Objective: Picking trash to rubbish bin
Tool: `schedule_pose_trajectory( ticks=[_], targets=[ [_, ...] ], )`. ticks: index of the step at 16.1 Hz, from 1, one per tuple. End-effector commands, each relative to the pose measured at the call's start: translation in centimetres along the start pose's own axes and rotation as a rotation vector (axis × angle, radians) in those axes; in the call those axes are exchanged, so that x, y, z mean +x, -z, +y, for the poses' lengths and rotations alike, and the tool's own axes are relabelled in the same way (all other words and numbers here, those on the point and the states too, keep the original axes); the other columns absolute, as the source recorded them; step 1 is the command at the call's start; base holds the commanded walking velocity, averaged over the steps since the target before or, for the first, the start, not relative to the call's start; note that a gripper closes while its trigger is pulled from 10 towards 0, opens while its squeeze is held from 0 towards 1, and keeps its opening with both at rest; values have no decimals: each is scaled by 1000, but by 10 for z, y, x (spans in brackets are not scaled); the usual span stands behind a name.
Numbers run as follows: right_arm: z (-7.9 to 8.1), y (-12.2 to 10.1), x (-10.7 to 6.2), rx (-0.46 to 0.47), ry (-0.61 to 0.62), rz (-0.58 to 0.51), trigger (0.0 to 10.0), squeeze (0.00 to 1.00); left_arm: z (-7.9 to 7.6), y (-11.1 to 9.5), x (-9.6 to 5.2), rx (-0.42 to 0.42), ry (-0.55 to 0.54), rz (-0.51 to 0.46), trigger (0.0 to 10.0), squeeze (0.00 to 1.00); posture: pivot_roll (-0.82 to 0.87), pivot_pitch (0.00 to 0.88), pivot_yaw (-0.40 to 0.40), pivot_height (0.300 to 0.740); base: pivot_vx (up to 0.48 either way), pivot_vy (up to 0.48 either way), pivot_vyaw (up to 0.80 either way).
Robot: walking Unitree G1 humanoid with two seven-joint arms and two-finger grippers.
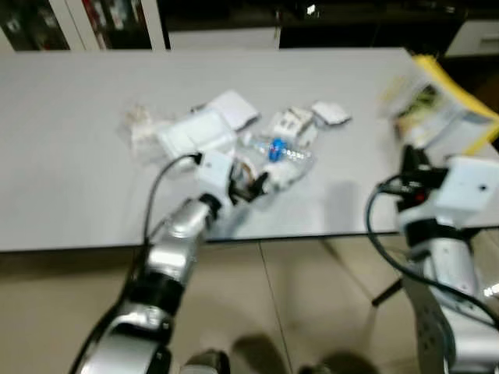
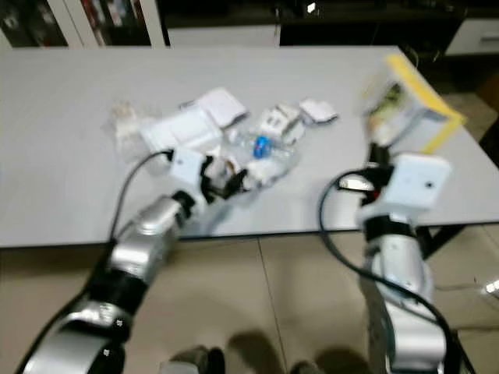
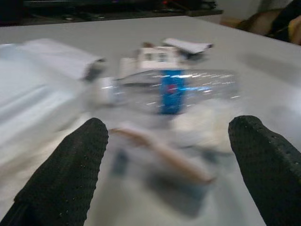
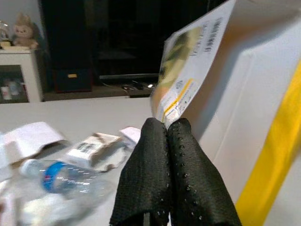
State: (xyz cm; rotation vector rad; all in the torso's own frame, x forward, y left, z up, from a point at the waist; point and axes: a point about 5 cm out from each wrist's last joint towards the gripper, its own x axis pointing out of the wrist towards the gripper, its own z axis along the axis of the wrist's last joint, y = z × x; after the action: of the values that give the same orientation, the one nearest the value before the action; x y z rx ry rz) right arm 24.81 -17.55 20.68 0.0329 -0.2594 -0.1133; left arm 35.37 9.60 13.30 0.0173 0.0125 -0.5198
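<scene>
A heap of trash lies on the grey table (image 1: 70, 179): white paper packets (image 1: 199, 128), a small printed carton (image 1: 290, 122) and a clear plastic bottle with a blue label (image 1: 279, 152). My left gripper (image 1: 248, 185) is open at the near edge of the heap, its fingers (image 3: 70, 169) spread just short of the bottle (image 3: 174, 87) and a crumpled wrapper (image 3: 160, 150). My right gripper (image 4: 167, 136) is shut on a white and yellow box, held up over the table's right side.
The white and yellow box (image 4: 244, 94) hangs from my right gripper above the table's right end. A crumpled clear wrapper (image 1: 139, 123) lies left of the heap. Dark cabinets (image 1: 101, 19) stand behind the table. Beige floor (image 1: 296, 312) lies below the near edge.
</scene>
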Motion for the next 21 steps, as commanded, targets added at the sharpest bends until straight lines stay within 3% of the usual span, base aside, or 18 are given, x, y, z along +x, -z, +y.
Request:
schedule_pose_trajectory(
  ticks=[1,8,17,21],
  targets=[
    [-7,-2,-1,-16,31,-4,10000,0,-7,1,3,-6,27,10,10000,0,63,110,1,740,0,480,0],
    [-6,-3,0,-24,42,-11,10000,0,-6,1,4,3,32,17,10000,0,68,111,7,740,0,480,0],
    [-9,-6,0,-111,87,-33,10000,0,-3,5,3,23,29,35,10000,0,66,114,7,740,0,480,0],
    [-12,-8,1,-155,114,-44,10000,0,-2,1,5,32,30,13,10000,0,65,113,7,740,0,68,0]
  ],
)
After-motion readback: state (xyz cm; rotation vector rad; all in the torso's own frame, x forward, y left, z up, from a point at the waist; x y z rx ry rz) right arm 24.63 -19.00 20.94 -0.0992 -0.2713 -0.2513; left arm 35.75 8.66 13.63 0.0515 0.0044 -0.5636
